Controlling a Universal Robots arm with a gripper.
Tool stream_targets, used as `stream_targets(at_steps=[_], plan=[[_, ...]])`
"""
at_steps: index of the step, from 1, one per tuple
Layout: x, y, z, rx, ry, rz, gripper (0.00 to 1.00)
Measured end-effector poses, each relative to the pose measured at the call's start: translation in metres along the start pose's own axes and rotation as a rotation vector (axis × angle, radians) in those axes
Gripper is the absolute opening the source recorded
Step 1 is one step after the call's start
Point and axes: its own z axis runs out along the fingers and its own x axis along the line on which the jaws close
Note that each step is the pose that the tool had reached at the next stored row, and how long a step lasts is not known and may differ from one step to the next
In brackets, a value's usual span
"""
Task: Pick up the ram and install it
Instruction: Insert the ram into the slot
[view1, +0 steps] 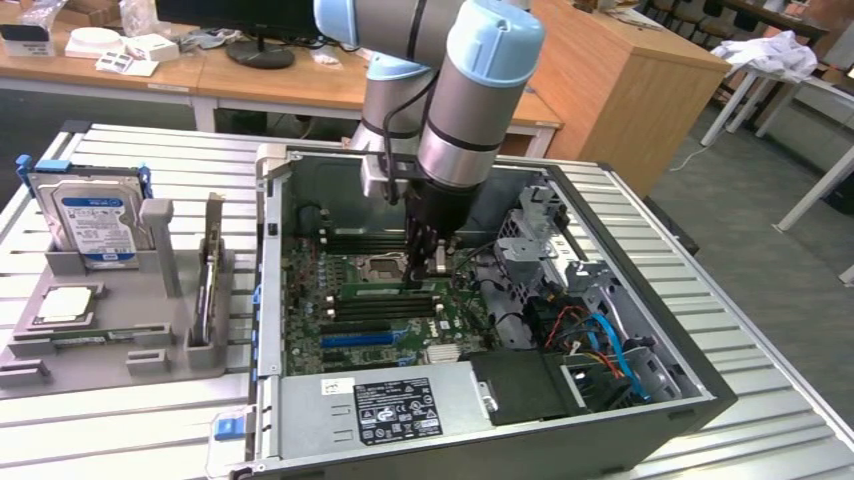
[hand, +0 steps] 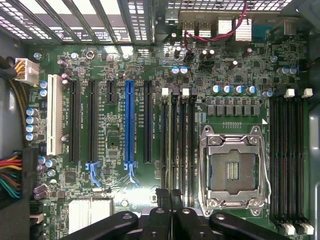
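Exterior view: the arm (view1: 461, 110) comes down from the top of the frame with its last grey and pale-blue segments nearly vertical, the wrist pointing straight down into the open computer case (view1: 534, 450). The gripper (view1: 430, 272) hangs low over the motherboard (view1: 347, 330), its dark fingers just beside the CPU socket (view1: 384, 266) and above a bank of black memory slots. In the wrist view the two fingers (hand: 162, 210) are pressed flat together, their tips over the lower end of the four long slots (hand: 179, 145) that run between the expansion slots and the socket. The tool is clenched, and the ram, a thin green strip, is held between its tips. The black linkage bars spread out to either side behind the fingers. The ram (view1: 211, 265) is inside the case, in the middle of the exterior view and right under the gripper. It is held on its long edge at the memory slots, close to the CPU socket. From this angle it is seen from its side, as a long, narrow green strip running left to right under the fingers. Its chips are too small to make out. On the grey tray a silver, blue-labelled hard drive (view1: 91, 215) stands upright at the far end, and a small square silver chip (view1: 67, 303) lies flat nearer the front.
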Motion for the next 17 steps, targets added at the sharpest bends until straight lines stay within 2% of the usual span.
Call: stream_targets(at_steps=[17], plan=[[0.0001, -0.0002, 0.0059, 0.0000, 0.0000, 0.000, 0.12]])
